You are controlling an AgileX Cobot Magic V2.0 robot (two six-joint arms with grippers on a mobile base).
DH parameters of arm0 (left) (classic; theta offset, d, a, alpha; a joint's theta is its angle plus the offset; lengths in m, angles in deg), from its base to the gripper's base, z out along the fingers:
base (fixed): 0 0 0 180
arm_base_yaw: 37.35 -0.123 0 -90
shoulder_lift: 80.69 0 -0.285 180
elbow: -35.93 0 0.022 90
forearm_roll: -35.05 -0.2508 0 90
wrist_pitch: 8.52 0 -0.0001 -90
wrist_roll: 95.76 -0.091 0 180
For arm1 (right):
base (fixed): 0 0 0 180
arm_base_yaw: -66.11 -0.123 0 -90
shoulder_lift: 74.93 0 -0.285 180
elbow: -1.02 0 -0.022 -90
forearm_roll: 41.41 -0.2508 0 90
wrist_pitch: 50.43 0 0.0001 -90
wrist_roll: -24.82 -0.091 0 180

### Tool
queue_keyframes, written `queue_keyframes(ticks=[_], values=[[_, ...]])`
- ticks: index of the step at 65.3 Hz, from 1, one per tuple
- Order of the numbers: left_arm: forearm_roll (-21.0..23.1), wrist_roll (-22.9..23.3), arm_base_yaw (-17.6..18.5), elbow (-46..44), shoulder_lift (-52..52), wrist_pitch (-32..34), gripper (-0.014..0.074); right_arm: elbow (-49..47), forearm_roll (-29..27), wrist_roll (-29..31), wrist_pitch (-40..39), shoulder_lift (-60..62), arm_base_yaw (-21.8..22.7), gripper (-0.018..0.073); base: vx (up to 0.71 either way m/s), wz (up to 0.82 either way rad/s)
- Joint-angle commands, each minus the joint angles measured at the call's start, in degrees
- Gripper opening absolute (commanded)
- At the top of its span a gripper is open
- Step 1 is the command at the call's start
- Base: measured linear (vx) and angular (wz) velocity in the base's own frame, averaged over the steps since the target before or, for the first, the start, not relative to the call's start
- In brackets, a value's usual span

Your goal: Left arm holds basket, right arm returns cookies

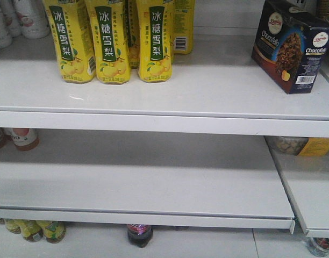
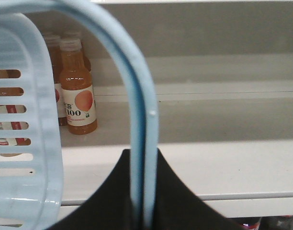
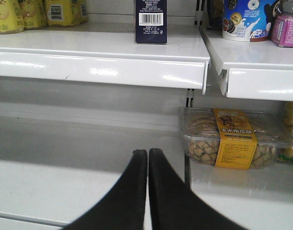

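So the cookies (image 1: 291, 45) are upright at the right end of the top shelf (image 1: 164, 102), apparently returned. The right gripper (image 3: 147, 154) sits low with jaws closed on nothing, and the left gripper (image 2: 143, 158) pinches the basket handle (image 2: 137, 96) to keep it hanging.

The left gripper (image 2: 144, 211) is clamping the light blue handle (image 2: 137, 110) of the basket (image 2: 27, 158), whose slotted wall is filling the near left. Farther back on the left, orange juice bottles (image 2: 77, 96) are standing on a white shelf (image 2: 208, 124).
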Motion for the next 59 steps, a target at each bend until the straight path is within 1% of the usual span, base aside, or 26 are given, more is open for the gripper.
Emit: queue_keyframes(ticks=[1,59], values=[[-0.7,-0.3,0.4,0.5,1.3,6.2,-0.0006,-1.5,0.4,0.1,-4.1,-0.5,0.2,-0.0008,0.00,0.00],[-0.7,-0.3,0.4,0.5,1.3,6.2,-0.0006,-1.5,0.4,0.1,-4.2,-0.5,0.2,-0.0008,0.00,0.00]])
